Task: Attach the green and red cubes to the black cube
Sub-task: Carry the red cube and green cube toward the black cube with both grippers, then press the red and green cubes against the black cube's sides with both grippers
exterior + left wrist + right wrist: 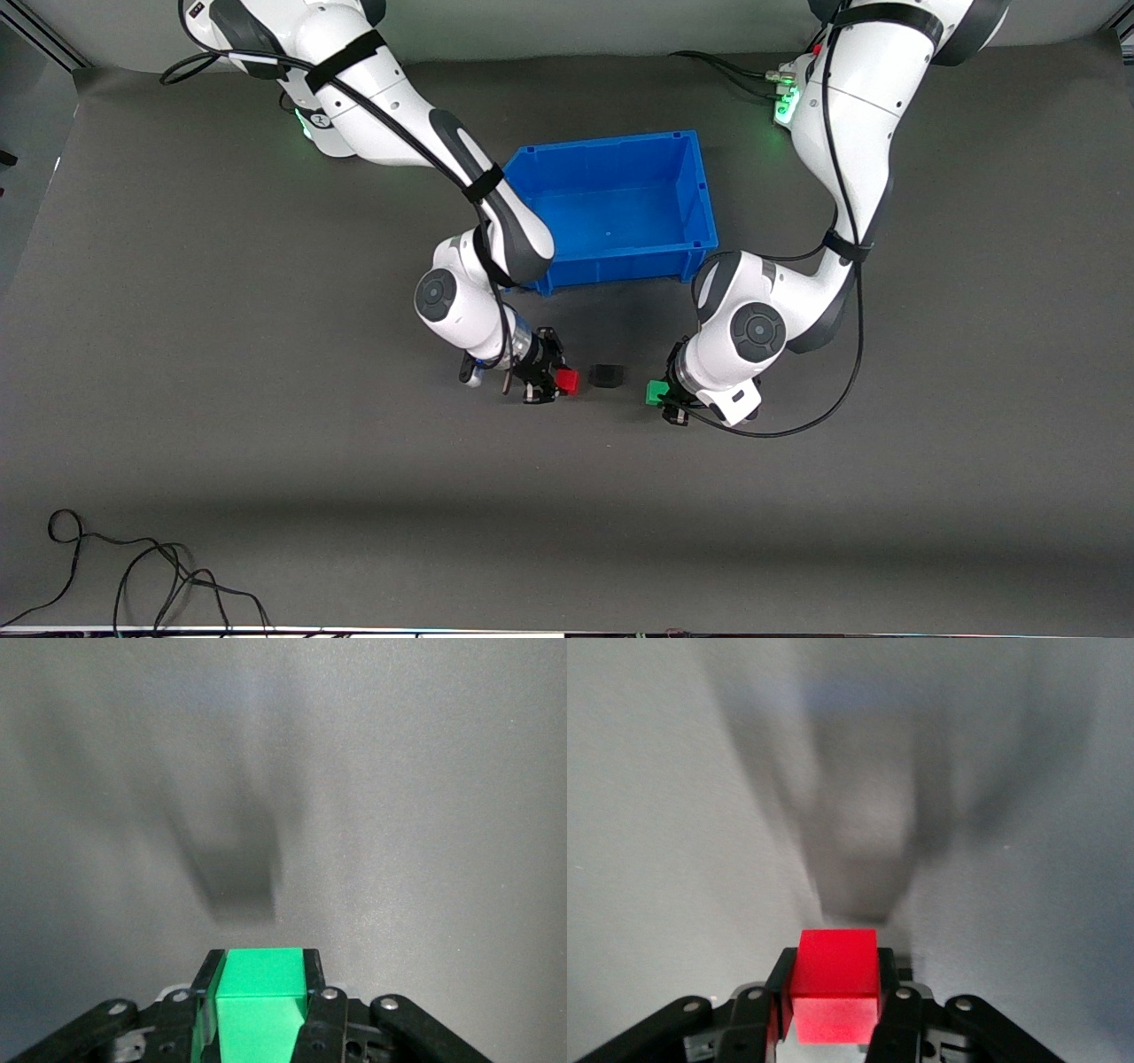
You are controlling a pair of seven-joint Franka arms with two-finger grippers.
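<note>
The black cube (607, 377) sits on the table (266, 399), nearer the front camera than the blue bin (611, 208). My right gripper (554, 383) is clamped on the red cube (567, 381), just at the black cube's 9 o'clock, a small gap between them. My left gripper (663, 396) pinches the green cube (656, 392) at its 3 o'clock, a wider gap there

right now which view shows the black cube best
The front view: the black cube sits on the mat between the red cube in the right tool and the green cube in the left tool. The right wrist view shows only a sliver of it.
</note>
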